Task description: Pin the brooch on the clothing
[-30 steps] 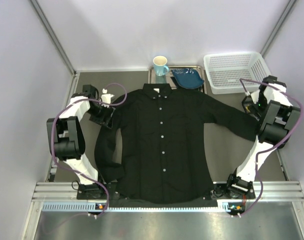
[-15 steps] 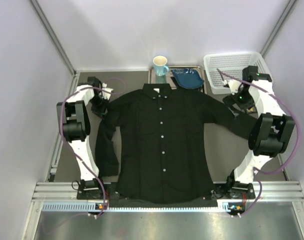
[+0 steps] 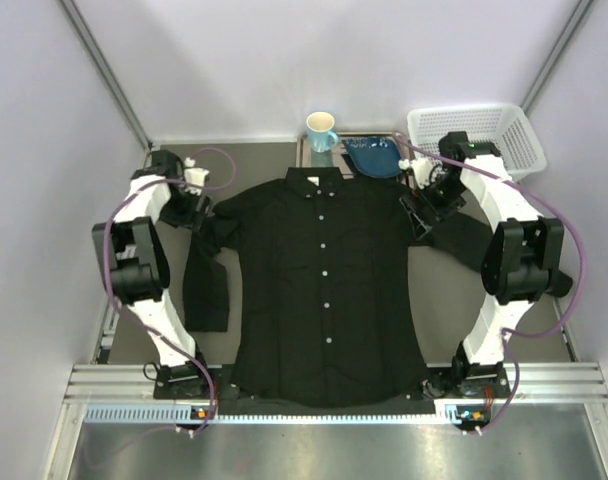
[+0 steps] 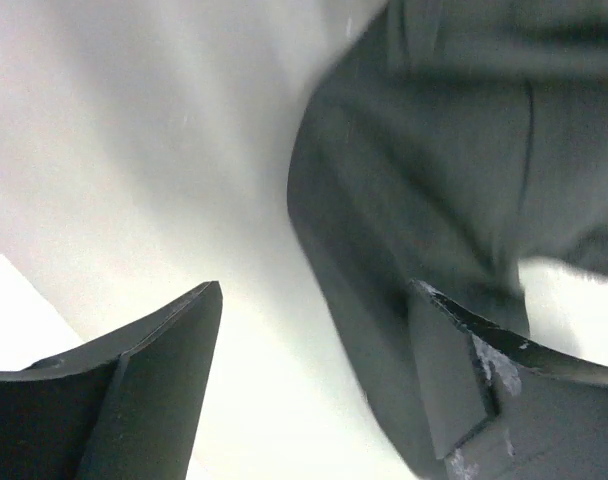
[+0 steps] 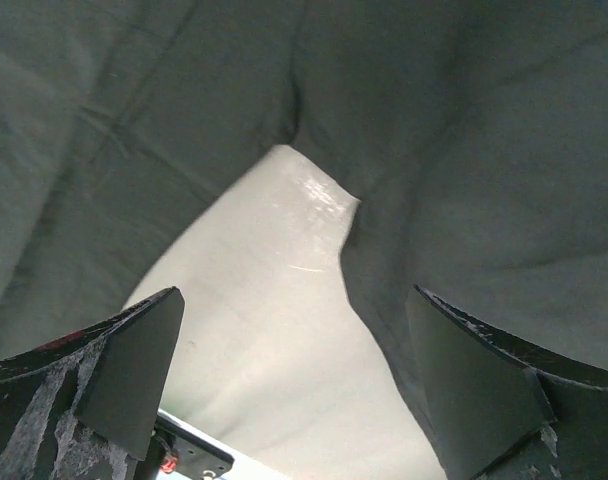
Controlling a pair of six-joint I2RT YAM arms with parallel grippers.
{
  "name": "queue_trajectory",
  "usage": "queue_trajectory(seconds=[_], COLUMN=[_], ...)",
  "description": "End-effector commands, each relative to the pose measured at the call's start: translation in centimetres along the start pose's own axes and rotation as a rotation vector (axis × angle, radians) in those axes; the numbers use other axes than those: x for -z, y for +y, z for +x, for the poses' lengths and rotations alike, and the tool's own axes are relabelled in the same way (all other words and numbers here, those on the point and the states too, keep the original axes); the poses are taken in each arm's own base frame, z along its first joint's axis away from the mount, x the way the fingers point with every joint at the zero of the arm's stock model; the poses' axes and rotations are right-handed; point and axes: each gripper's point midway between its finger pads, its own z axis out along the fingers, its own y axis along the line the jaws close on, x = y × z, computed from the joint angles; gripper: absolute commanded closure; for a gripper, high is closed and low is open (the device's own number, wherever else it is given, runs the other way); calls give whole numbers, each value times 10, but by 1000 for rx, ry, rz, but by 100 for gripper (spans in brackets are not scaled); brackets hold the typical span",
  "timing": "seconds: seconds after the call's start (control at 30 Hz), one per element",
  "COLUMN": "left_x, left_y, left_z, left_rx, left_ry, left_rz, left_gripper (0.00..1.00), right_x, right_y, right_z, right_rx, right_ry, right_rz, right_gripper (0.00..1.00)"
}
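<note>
The black shirt (image 3: pixel 324 280) is spread flat on the table (image 3: pixel 446 300), buttons facing up, and the blue mug (image 3: pixel 321 130) sits just past its collar. The left gripper (image 3: pixel 204 210) is right at the shirt's shoulder on the left arm's side, fingers (image 4: pixel 164 350) spread wide over the edge of the sleeve cloth. The right gripper (image 3: pixel 421 213) hangs over the opposite armpit, also wide open, and its wrist cam shows bare table in the notch between sleeve and body.
</note>
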Motion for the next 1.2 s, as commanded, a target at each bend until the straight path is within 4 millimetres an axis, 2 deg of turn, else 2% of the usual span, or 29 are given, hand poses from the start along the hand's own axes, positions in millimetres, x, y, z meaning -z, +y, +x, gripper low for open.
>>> queue_trajectory(seconds=[0.0,0.03,0.07,0.13,0.17,0.23,0.27,0.37,0.4,0.6,0.63,0.67,0.73,0.77,0.8,0.83,0.87,0.93,0.97,1.0,1.1,1.17], left_x=[81,85,82,90,82,83,76,64,56,27,23,19,18,19,25,31,41,65,79,89,115,123], left_y=[1,-4,-16,-30,-45,-54,-65,-70,-75,-75,-78,-75,-66,-61,-54,-46,-29,5,27,42,81,91], left_z=[38,50,74,100,122,136,150,160,170,190,197,197,198,196,199,195,177,175,161,159,156,164], left_rx=[103,121,130,141,148,162,172,190,203,216,211,212,215,223,220,215,187,157,101,89,28,-14], left_ry=[-88,-80,-32,3,47,36,68,74,104,202,228,229,253,256,285,283,234,250,223,222,254,319], left_rz=[62,83,119,139,178,182,205,199,209,182,175,158,112,94,61,38,3,-126,-179,-217,-309,-309], left_gripper=[18,18,18,17,18,18,19,23,25,31,34,43,56,73,80,89,97,100,100,100,100,100], right_x=[-1,-1,-4,-6,-7,-10,-9,-10,-9,-5,-4,-3,-3,-2,-1,0,0,0,-3,-4,-9,-8], right_y=[21,24,26,28,31,33,34,35,35,37,37,36,36,35,35,34,34,33,32,31,28,27], right_z=[-11,-11,-9,-8,-6,-3,-4,-3,-3,5,6,6,7,6,5,2,1,-2,-2,-3,-6,-10], right_rx=[-14,-18,-20,-27,-36,-44,-48,-58,-60,-54,-53,-52,-52,-55,-58,-57,-60,-57,-61,-62,-66,-70], right_ry=[-40,-41,-36,-34,-29,-23,-25,-24,-26,-17,-16,-17,-18,-21,-23,-31,-32,-38,-32,-33,-28,-36], right_rz=[-83,-97,-106,-116,-125,-135,-134,-140,-137,-119,-113,-106,-99,-95,-94,-93,-95,-94,-97,-98,-105,-105], right_gripper=[4,4,4,4,4,4,4,4,4,4,4,4,4,4,4,4,4,5,5,5,5,5])
